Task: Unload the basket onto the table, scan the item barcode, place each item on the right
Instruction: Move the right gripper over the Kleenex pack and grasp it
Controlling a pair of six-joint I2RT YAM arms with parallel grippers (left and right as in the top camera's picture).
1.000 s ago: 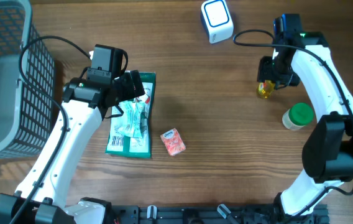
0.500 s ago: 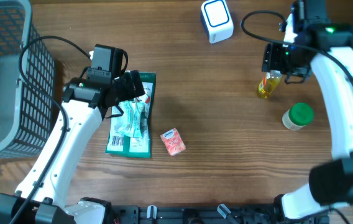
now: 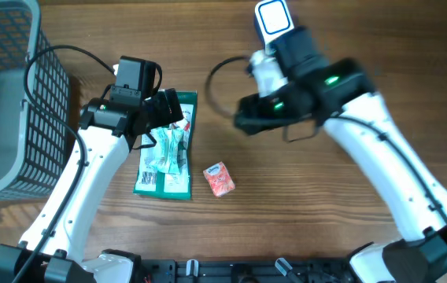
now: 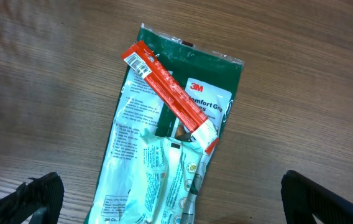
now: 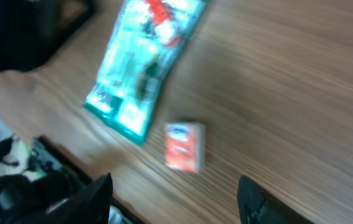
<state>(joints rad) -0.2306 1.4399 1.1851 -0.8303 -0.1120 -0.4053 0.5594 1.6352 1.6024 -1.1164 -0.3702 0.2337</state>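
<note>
The right gripper (jaws apart, empty) should centre over the small red packet toward the table's near edge, just beside the green pack, before closing, then face its barcode to the scanner at the far edge; that arm stretches across mid-table, the left gripper hovering wide open over the pack
</note>
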